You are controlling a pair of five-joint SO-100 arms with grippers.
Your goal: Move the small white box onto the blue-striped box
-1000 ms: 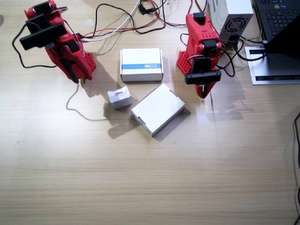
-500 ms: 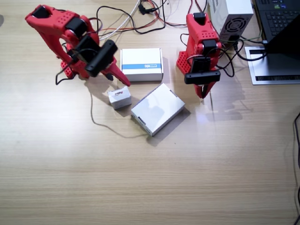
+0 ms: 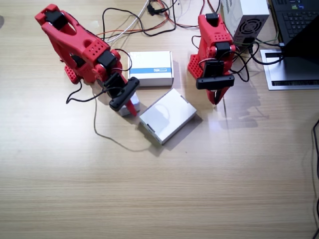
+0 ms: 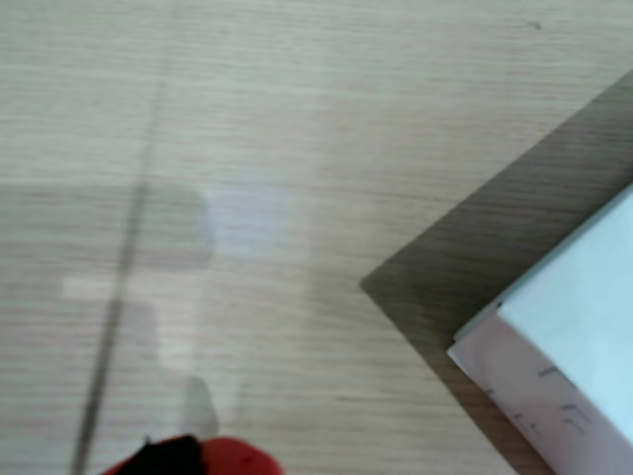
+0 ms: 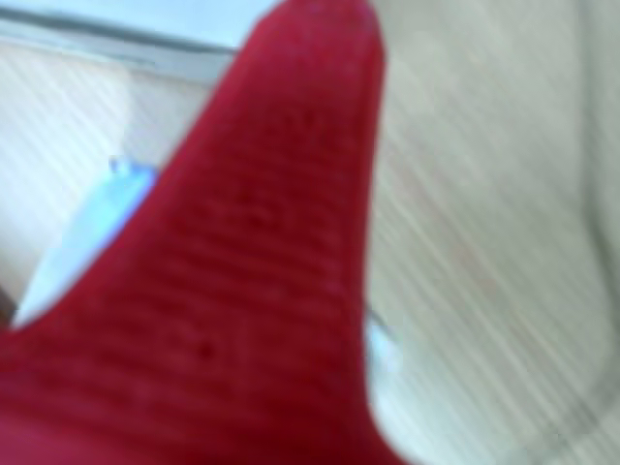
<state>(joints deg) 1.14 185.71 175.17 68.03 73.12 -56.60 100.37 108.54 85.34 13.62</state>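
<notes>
Fixed view, right gripper (image 3: 130,103): lowered over the small white box (image 3: 123,109), covering most of it; whether its jaws are apart or closed cannot be told.
Wrist view: blurred, one red finger (image 5: 262,271) fills it, with what may be the box's pale edge beside it.
Left gripper (image 3: 215,95): hangs near the table (image 3: 199,189), jaws together, holding nothing.
Blue-striped box (image 3: 150,68): flat, just behind the small box.
Plain white box (image 3: 168,115): beside the small box, angled.

left arm (image 3: 214,47): red, black camera bar | right arm (image 3: 84,55): red, black cable
</notes>
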